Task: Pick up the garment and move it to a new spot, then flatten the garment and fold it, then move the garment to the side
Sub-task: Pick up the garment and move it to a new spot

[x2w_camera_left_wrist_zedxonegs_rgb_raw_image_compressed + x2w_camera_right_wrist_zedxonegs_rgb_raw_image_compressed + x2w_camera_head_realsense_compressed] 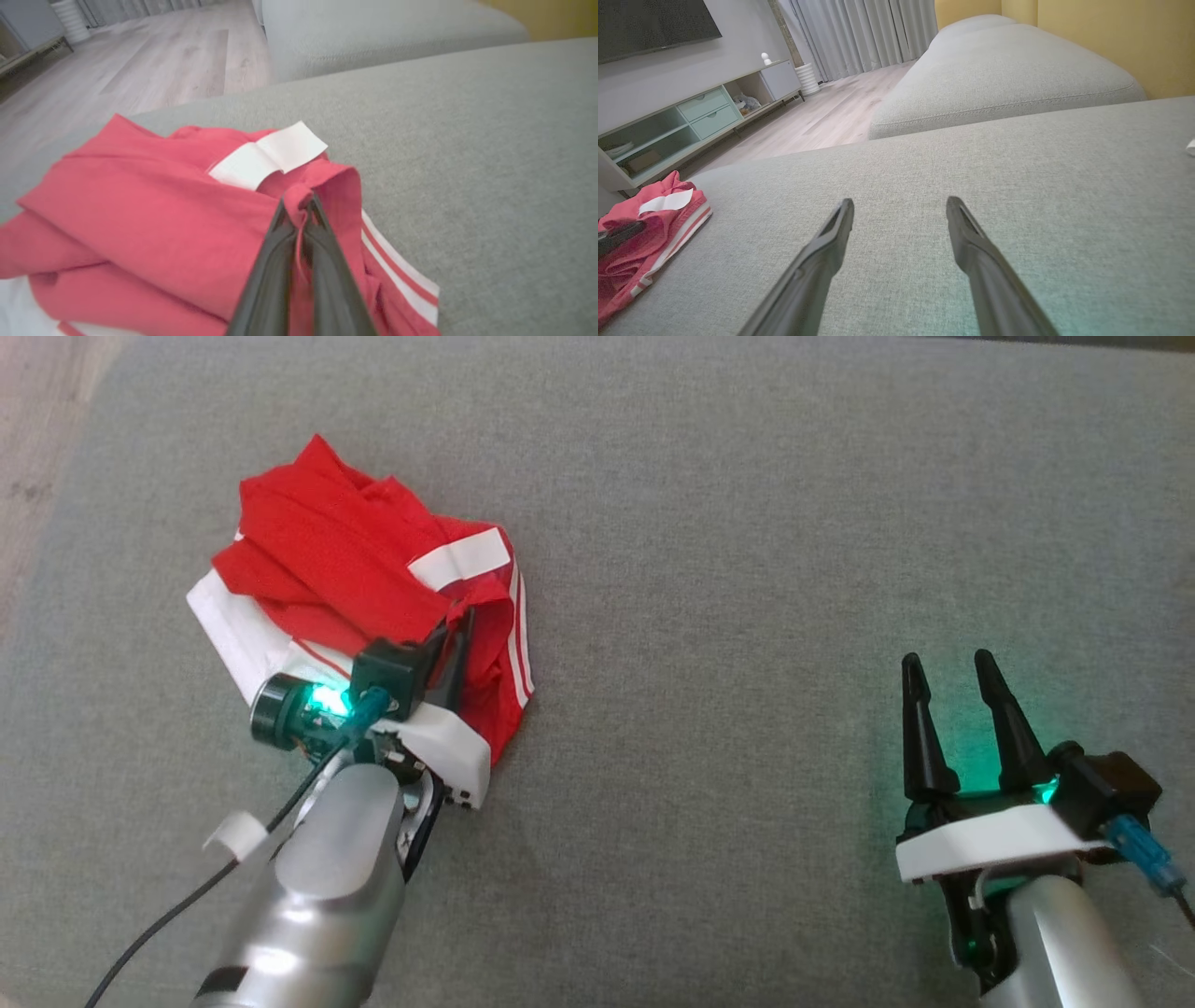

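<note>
One crumpled garment [345, 560] runs far-left to near-right, pinched by left fingers [271, 270].

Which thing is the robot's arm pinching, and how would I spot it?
Start from the wide grey cushion before the robot; toward its left side lies a crumpled garment, with the left pincer shut on a fold. It is bright red with white stripes and a white patch, unlike the plain grey around it.
</note>
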Controlling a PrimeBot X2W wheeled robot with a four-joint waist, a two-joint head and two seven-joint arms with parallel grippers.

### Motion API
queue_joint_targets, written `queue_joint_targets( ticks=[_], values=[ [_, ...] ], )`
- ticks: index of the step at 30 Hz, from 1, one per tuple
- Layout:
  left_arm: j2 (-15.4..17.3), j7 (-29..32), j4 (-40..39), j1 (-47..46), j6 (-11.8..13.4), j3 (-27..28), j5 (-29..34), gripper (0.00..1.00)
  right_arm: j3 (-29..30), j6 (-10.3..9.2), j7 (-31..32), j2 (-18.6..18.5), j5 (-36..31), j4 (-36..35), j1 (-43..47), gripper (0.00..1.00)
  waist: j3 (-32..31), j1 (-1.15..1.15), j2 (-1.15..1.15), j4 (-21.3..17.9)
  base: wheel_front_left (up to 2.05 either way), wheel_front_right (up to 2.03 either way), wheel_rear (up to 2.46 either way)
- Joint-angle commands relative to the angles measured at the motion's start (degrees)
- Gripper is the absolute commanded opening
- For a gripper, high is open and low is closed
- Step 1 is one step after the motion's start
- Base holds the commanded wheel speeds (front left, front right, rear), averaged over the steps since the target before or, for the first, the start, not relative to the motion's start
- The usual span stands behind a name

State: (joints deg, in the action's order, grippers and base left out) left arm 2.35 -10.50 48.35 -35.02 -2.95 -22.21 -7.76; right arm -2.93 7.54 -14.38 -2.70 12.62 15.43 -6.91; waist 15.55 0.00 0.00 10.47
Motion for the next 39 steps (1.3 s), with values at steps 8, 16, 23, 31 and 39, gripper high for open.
queue_joint_targets(
  ticks=[8,16,23,31,39],
  values=[
    [3.9,-4.2,-11.5,-4.0,0.7,3.4,-0.6,0.00,-1.9,-0.05,-0.6,-0.2,1.7,-0.8,-0.6,1.00,-4.9,0.00,0.00,-1.2,0.00,0.00,0.00],
    [9.9,-2.7,-31.0,-9.3,-2.1,3.4,0.2,0.00,-2.6,-0.05,-0.6,-0.2,4.1,0.0,0.1,1.00,-8.0,0.00,0.00,-3.5,0.00,0.00,0.00],
    [13.0,6.0,-40.7,-13.9,-3.7,1.4,-1.5,0.00,-3.5,-0.05,-0.6,-0.2,6.0,0.2,-0.2,1.00,-8.8,0.00,0.00,-7.4,0.00,0.00,0.00],
    [12.6,9.7,-42.4,-16.6,-4.1,-2.6,-1.9,0.00,-5.3,-0.05,-0.6,-0.2,7.6,-0.1,-1.3,1.00,-7.9,0.00,0.00,-13.6,0.00,0.00,0.00],
    [12.1,10.9,-39.8,-21.1,-4.3,-5.4,-1.1,0.00,-8.5,-0.05,-0.6,-0.2,9.7,-1.3,-3.3,1.00,-3.7,0.00,0.00,-23.4,0.00,0.00,0.00]
  ],
)
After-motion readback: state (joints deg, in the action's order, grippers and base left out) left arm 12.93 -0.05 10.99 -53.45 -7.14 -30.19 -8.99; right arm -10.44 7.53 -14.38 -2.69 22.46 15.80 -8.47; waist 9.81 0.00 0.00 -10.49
